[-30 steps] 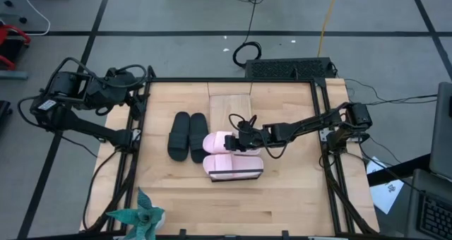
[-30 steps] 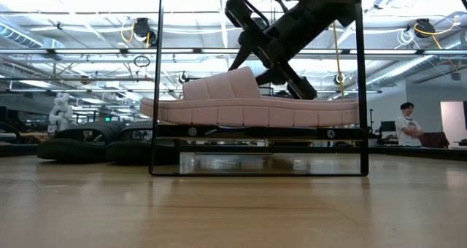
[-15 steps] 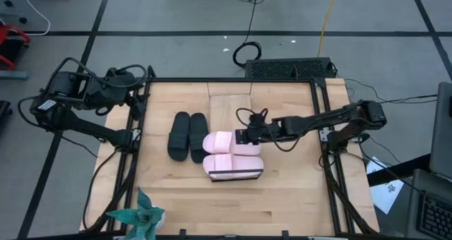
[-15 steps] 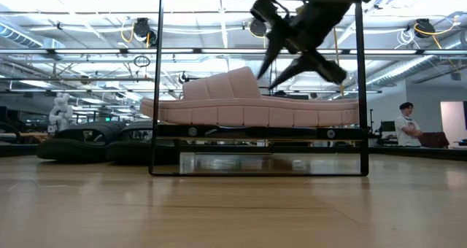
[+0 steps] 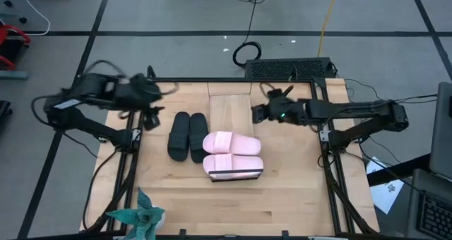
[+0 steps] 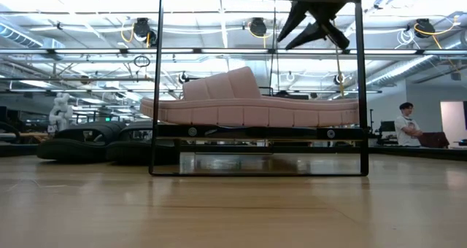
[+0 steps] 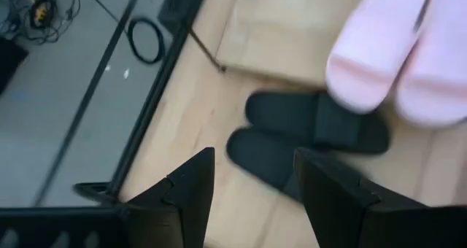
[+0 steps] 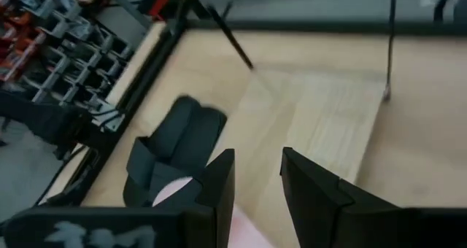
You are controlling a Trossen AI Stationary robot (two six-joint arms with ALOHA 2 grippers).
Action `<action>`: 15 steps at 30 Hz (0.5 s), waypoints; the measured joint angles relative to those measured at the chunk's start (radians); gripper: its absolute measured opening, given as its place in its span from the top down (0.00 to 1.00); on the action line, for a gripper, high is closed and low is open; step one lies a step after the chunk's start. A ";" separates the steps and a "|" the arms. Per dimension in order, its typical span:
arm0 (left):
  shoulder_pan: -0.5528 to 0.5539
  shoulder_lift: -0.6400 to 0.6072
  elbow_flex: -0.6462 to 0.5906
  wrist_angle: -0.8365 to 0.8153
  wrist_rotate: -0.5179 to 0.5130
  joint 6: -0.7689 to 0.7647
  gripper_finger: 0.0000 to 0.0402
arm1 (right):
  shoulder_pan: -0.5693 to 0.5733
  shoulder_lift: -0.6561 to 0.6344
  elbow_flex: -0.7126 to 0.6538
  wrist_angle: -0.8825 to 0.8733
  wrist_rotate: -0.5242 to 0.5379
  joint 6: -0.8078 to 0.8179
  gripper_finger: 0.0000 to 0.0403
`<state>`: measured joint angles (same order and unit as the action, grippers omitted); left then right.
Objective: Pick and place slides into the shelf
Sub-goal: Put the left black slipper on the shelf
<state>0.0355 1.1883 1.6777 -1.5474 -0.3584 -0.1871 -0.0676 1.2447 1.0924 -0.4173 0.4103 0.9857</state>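
Both pale pink slides lie side by side, soles down, on the shelf. In the low view the near pink slide sits on the shelf's board inside its dark frame. The black slides lie on the tabletop left of it, and also show as black slides. My right gripper is open and hangs high over the far middle of the table; it shows at the top of the low view. My left gripper is open, above the table just left of the black pair.
A pale wooden panel lies on the table beyond the pink pair. Dark metal rails run along the table's left and right sides. A teal plant-like decoration stands at the near left corner. Bare wood lies right of the shelf.
My right gripper has left the far pink slide, risen and drawn back toward the table's far right. The pink slides have stayed on the shelf. My left arm has swung out from the left edge toward the black slides.
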 joint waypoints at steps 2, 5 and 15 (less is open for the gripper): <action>0.039 0.049 0.000 -0.012 0.005 0.059 0.52 | -0.024 -0.034 0.000 0.000 -0.006 -0.065 0.75; 0.126 0.108 -0.021 -0.003 0.104 0.137 0.52 | -0.049 -0.083 0.000 -0.001 -0.019 -0.143 0.75; 0.366 0.154 -0.397 0.199 0.437 0.275 0.52 | -0.057 -0.242 0.000 -0.064 -0.020 -0.300 0.75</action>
<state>0.4018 1.3427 1.2809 -1.3479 0.0788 0.0883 -0.1249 1.0030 1.0924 -0.4811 0.3901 0.6856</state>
